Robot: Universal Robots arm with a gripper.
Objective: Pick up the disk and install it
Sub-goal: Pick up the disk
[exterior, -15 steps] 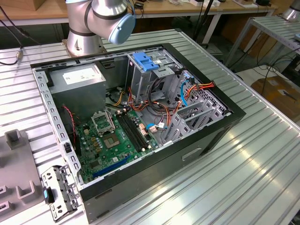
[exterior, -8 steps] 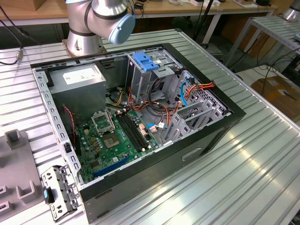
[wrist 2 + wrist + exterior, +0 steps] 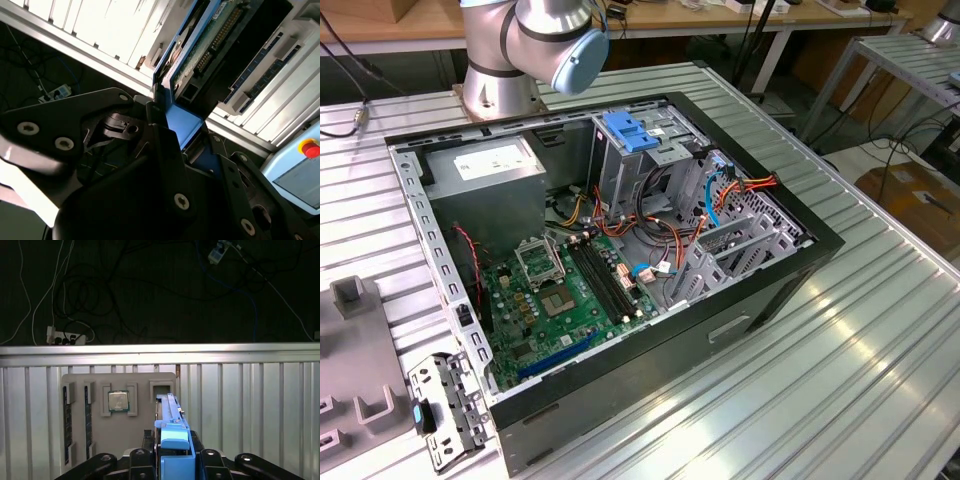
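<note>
The disk [image 3: 172, 435] is clamped on edge by the gripper [image 3: 172, 462] at the grey tray [image 3: 145, 417] holding 1 processor [image 3: 118, 401]. Its circuit board [image 3: 210, 37] is shown in the second wrist view, and the open case [image 3: 760, 300] in the exterior view.

My arm [image 3: 535, 30], beside the case [image 3: 780, 290], was smooth silver tubing with a round light-blue cap [image 3: 582, 55] on one joint and a flared metal base [image 3: 492, 90]. My gripper [image 3: 161, 105] was matte black, its angular links studded with pale, round-headed screws [image 3: 181, 201].
</note>
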